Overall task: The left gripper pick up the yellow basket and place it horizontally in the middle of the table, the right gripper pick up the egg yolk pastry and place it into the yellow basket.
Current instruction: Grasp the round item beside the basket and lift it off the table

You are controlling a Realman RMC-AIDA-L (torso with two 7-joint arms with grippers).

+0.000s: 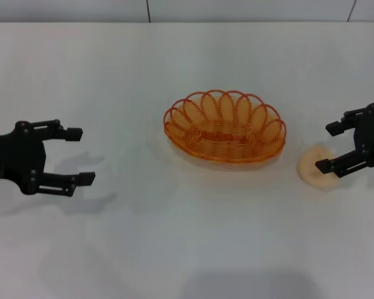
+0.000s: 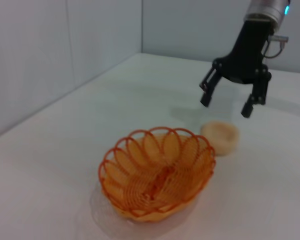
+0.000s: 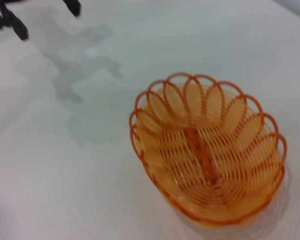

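The basket (image 1: 225, 126) sat upright mid-table (image 1: 187, 249), its long axis running left to right, with bare tabletop on every side. The pastry (image 1: 316, 168) lay just right of it, apart. The right gripper (image 1: 329, 147) hung spread wide over the pastry; the left gripper (image 1: 80, 156) hovered wide open, well left.

An oval orange-yellow wire basket (image 3: 207, 157) with a looped scalloped rim sits upright on the plain white tabletop (image 3: 65, 190), its spiral wire base showing and nothing inside. Well away from it, black finger tips of the left gripper (image 3: 35, 17) poke in at the frame's edge, spread apart, with grey shadows beneath them.
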